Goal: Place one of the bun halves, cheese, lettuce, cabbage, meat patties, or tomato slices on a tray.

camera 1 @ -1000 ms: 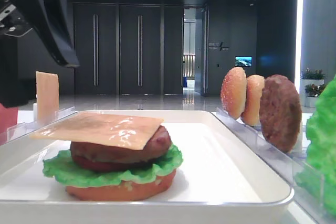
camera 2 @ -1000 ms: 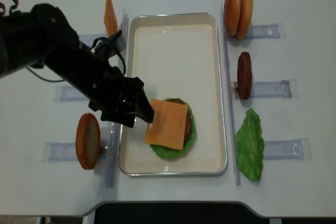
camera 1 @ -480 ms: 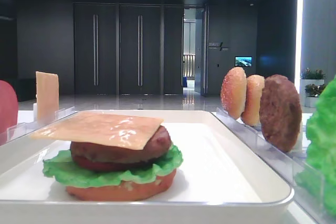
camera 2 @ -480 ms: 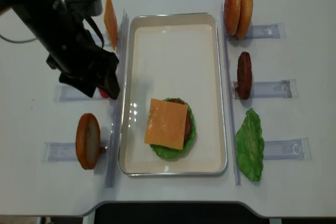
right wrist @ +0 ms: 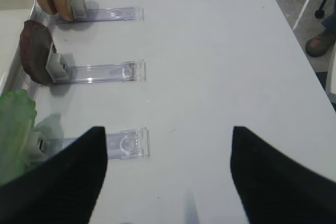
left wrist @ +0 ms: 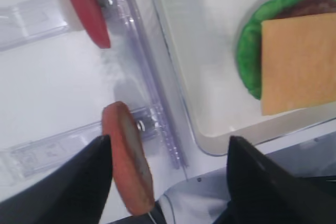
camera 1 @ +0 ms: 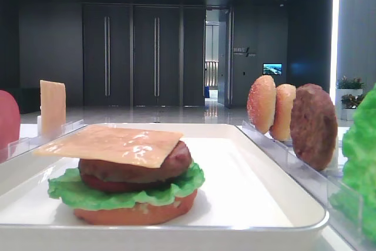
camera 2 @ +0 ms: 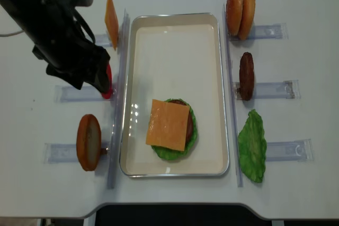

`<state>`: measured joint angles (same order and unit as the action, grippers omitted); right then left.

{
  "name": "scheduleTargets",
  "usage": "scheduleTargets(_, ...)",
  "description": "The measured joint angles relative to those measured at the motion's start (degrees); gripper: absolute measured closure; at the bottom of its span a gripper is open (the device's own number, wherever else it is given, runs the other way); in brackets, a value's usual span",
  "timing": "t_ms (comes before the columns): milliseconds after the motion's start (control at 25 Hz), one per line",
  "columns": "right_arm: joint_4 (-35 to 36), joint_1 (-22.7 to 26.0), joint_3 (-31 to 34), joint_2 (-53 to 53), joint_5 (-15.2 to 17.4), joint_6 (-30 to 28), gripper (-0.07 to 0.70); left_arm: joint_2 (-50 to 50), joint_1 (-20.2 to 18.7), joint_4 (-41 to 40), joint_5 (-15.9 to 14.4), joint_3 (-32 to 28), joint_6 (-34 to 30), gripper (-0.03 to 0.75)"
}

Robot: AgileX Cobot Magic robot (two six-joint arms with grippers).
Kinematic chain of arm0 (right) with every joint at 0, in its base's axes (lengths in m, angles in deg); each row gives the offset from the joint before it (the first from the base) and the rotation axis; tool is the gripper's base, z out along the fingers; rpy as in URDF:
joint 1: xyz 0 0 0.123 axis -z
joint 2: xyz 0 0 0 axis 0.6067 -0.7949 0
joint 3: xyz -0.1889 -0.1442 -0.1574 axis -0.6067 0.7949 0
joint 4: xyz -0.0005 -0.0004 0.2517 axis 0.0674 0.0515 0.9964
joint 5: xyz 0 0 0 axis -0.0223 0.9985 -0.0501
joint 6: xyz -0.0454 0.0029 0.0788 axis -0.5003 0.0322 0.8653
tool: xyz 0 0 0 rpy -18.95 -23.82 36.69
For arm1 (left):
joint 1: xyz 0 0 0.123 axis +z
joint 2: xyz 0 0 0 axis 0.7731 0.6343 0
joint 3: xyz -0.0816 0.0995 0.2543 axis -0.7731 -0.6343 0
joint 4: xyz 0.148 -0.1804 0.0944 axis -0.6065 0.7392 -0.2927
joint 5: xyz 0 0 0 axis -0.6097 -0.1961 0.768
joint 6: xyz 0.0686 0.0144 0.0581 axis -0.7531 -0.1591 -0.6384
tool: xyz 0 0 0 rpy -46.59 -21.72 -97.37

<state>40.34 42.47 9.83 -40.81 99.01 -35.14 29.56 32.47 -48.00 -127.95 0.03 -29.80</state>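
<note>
On the white tray [camera 2: 175, 25] stands a stack: bun base [camera 1: 135, 211], lettuce [camera 1: 126, 192], meat patty [camera 1: 135, 166], with the square cheese [camera 2: 168, 125] on top. My left gripper [camera 2: 96, 80] hovers left of the tray by the red tomato slice [camera 2: 107, 84]. In the left wrist view the left gripper [left wrist: 169, 140] is open and holds nothing, with a bun half [left wrist: 127, 156] in its rack below, close to the left finger. My right gripper [right wrist: 168, 135] is open over bare table, beside the clear racks.
A spare cheese slice [camera 2: 111, 14] stands in a rack at the back left, and a bun half [camera 2: 88, 141] at the front left. Right of the tray stand two bun halves [camera 2: 239, 5], a patty [camera 2: 246, 75] and a lettuce leaf [camera 2: 252, 146].
My left arm has drawn back from the cheese on the stack, moving left and away, off the tray to the tomato rack. The cheese stays on the patty.
</note>
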Motion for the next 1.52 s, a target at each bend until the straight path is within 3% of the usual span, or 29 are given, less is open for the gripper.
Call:
scheduleTargets(160, 0.00, 0.00, 0.00, 0.00, 0.00, 0.00, 0.155, -0.12, 4.00, -2.01, -0.12, 0.46, 0.00, 0.196)
scheduleTargets(560, 0.00, 0.00, 0.00, 0.00, 0.00, 0.00, 0.155, -2.19, 20.21, -5.97, -0.12, 0.53, -3.65, 0.206)
scheduleTargets(840, 0.00, 0.00, 0.00, 0.00, 0.00, 0.00, 0.155, -3.10, 29.48, -6.08, -0.16, 0.53, -6.63, 0.210)
scheduleTargets(1200, 0.00, 0.00, 0.00, 0.00, 0.00, 0.00, 0.155, -8.17, 30.89, -5.44, -0.24, 0.39, -8.93, 0.235)
scheduleTargets(1520, 0.00, 0.00, 0.00, 0.00, 0.00, 0.00, 0.155, -27.20, 30.89, 0.30, -1.34, -4.16, -13.16, 0.247)
